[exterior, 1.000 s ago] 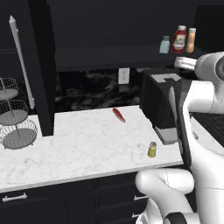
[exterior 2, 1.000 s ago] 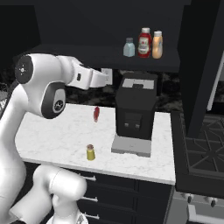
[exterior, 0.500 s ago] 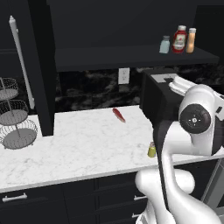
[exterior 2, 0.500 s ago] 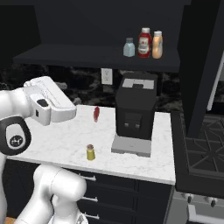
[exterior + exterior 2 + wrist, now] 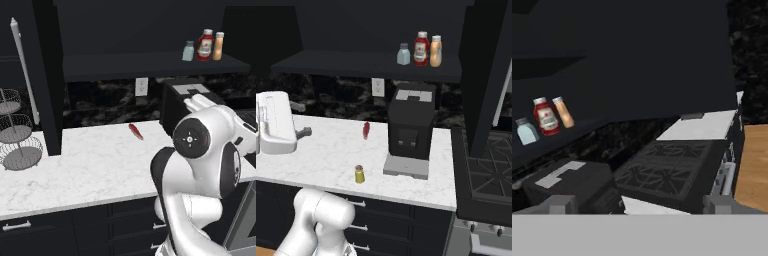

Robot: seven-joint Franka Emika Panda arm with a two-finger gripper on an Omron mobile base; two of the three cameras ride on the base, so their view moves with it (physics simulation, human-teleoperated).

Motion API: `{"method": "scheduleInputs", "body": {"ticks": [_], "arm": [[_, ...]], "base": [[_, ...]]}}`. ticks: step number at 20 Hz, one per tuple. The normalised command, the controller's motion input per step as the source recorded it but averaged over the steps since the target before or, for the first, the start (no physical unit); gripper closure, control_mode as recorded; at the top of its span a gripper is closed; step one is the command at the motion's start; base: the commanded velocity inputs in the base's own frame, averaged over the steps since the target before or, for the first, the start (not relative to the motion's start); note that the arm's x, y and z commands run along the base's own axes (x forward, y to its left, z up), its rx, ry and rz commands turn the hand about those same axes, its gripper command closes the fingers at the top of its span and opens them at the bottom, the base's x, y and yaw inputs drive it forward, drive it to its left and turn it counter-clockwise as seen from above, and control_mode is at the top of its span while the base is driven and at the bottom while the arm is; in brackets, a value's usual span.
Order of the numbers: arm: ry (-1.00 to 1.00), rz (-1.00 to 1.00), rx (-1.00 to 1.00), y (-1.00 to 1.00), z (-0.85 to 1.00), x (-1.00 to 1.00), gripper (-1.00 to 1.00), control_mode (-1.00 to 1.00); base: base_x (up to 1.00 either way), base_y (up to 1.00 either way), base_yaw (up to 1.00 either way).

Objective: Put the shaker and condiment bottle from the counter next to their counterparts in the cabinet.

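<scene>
On the cabinet (image 5: 371, 66) shelf, the slim orange condiment bottle (image 5: 436, 51) already stands at the 3 o'clock side of the red bottle (image 5: 421, 49), with the pale blue-grey shaker (image 5: 403, 54) at that bottle's 9 o'clock; the three are just beside one another. Down on the white tabletop (image 5: 326, 155), the yellow-green shaker (image 5: 359, 174) stands upright near the front edge, at about 8 o'clock from the black coffee machine (image 5: 410, 129). A small red item (image 5: 366, 130) lies nearer the wall. In the hand view, the tool (image 5: 641, 204) has its fingers (image 5: 560, 204) spread wide, holding nothing, looking over the stove (image 5: 662, 172).
</scene>
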Motion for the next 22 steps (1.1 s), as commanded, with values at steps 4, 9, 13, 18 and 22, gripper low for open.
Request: {"method": "scheduleInputs", "body": {"ticks": [4, 9, 13, 18, 22], "arm": [[-0.31, -0.03, -0.13, 0.11, -1.0, -0.22, -1.0, -1.0], [-0.47, 0.0, -0.14, -0.14, -1.0, 0.03, -1.0, -1.0], [-0.55, 0.0, -0.16, -0.02, -1.0, 0.0, -1.0, -1.0], [-0.48, 0.0, -0.1, -0.24, -1.0, 0.0, -1.0, -1.0], [-0.47, 0.0, -0.04, -0.54, -1.0, 0.0, -1.0, -1.0]], "base": [[0.0, 0.0, 0.0], [0.0, 0.0, 0.0], [0.0, 0.0, 0.0], [0.0, 0.0, 0.0], [0.0, 0.0, 0.0]]}}
